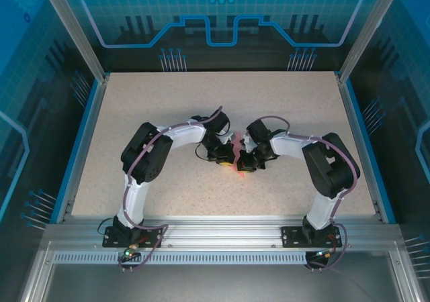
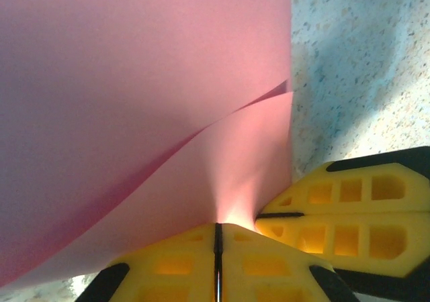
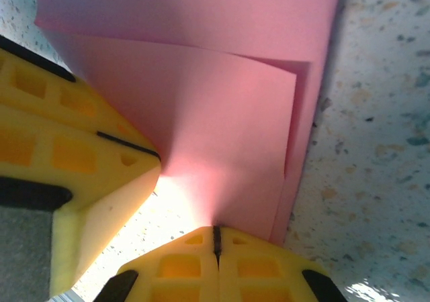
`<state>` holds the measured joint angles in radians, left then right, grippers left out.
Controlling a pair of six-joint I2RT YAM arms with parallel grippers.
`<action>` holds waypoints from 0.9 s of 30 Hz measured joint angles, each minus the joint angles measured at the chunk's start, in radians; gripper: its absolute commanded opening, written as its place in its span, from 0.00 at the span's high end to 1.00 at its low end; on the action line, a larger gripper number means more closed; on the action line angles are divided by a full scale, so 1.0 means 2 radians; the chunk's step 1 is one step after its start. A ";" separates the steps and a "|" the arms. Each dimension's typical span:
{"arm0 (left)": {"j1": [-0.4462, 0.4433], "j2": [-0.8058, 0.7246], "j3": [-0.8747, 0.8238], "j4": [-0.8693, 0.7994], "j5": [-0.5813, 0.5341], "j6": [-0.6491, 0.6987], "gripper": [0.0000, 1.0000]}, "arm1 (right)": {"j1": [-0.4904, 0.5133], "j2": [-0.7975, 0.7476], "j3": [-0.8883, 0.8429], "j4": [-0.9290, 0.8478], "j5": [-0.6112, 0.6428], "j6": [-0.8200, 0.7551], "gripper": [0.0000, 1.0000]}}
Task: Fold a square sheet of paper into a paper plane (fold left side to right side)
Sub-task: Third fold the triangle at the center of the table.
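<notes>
Left gripper (image 2: 218, 236) and right gripper (image 3: 215, 233) are each pinched closed on the square sheet of paper (image 2: 134, 80), which curls up ahead of the fingertips; thin, floppy, easily creased, so probably best held at edges near corners.

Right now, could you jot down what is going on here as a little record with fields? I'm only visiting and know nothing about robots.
Object: thin salmon-pink sheet of paper, doubled over into two layers
Layers: loose, with a gap between them, not pressed flat
Left pincer: shut on the paper
Right pincer: shut on the paper, close beside the left one
Surface: speckled beige table
Place: about the middle of the table
Plane shape: not formed yet
</notes>
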<state>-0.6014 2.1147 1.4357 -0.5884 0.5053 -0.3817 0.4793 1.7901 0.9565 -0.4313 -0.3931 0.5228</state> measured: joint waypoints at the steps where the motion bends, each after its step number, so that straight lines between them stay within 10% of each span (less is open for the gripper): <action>1: 0.000 0.001 0.000 0.000 -0.002 0.000 0.91 | 0.000 0.000 0.000 -0.001 0.000 0.000 1.00; 27: 0.004 -0.001 -0.007 0.005 -0.024 0.034 0.92 | 0.000 0.001 0.002 -0.005 0.007 -0.008 1.00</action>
<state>-0.5930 2.1128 1.4220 -0.5777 0.4564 -0.3130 0.4793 1.7920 0.9615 -0.4404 -0.3790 0.5072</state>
